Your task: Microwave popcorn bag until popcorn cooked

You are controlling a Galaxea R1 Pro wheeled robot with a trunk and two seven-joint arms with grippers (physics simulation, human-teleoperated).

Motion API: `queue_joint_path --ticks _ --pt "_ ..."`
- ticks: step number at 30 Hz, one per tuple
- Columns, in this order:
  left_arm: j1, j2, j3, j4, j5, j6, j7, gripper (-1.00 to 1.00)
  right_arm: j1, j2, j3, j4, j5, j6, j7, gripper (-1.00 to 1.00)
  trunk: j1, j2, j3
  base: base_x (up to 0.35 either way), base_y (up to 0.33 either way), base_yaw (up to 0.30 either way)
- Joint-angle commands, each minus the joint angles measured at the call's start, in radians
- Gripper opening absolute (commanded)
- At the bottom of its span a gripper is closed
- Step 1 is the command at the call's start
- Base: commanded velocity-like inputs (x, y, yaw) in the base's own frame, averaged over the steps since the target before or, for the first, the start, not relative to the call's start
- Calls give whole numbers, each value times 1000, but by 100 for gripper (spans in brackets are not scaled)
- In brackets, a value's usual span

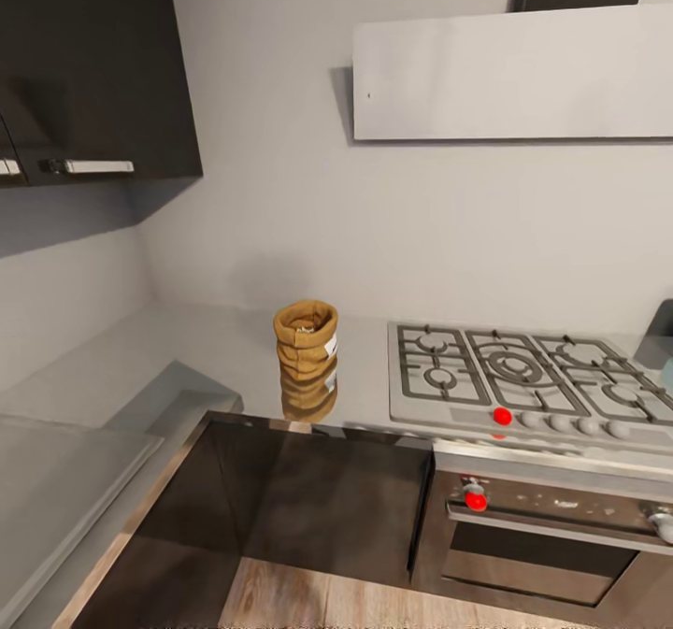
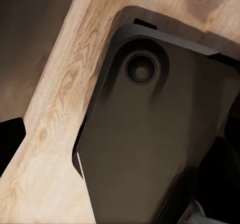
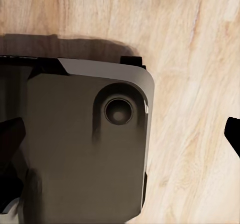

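The tan-brown popcorn bag stands upright on the steel-grey countertop, just left of the gas hob, and its reflection shows below it. Its rolled rim is open at the top; what lies inside is too small to tell. A pale blue sliver at the right edge past the hob is cut off, so I cannot tell whether it is the microwave. In the wrist views my left gripper and right gripper hang over the wood floor and my dark base. Their dark fingertips sit wide apart with nothing between them.
The gas hob with red and grey knobs sits right of the bag, above a dark steel oven. Dark wall cabinets hang at upper left and a pale hood panel above the hob. The counter turns a corner along the left.
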Motion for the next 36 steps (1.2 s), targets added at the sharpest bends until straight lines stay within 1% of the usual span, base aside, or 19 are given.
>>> queue_joint_path --ticks 1,7,11,14,15,19,26,30,36 --pt "0 0 3 -2 6 -2 3 100 -1 -1 -8 3 6 -6 1 100 0 -1 -3 0 0 0" --pt "0 -2 3 0 9 -3 2 100 -1 -2 -8 3 6 -8 -1 100 0 -1 -12 0 0 0" --pt "0 -2 4 3 9 -4 -5 100 -1 5 -8 3 7 -8 -22 100 0 -1 -19 0 0 0" --pt "0 0 5 7 9 -4 -63 100 -1 6 -8 3 6 -10 -34 100 0 -1 -23 0 0 0" --pt "0 2 5 10 10 -4 -98 100 -1 7 -8 3 6 -10 -34 100 0 -1 -25 0 0 0" --pt "0 12 5 14 12 -1 -158 100 -1 5 -8 3 6 -10 -34 100 0 -1 -31 0 0 0" --pt "0 13 5 18 12 -2 -168 100 -1 7 -8 3 6 -10 -34 100 0 -1 -42 0 0 0" --pt "0 12 5 18 12 -3 -167 100 -1 4 -8 3 10 -10 -33 100 0 -1 -43 0 0 0" --pt "0 12 5 19 12 -4 -167 100 -1 8 -6 3 12 -7 -32 100 0 -1 -43 0 0 0"
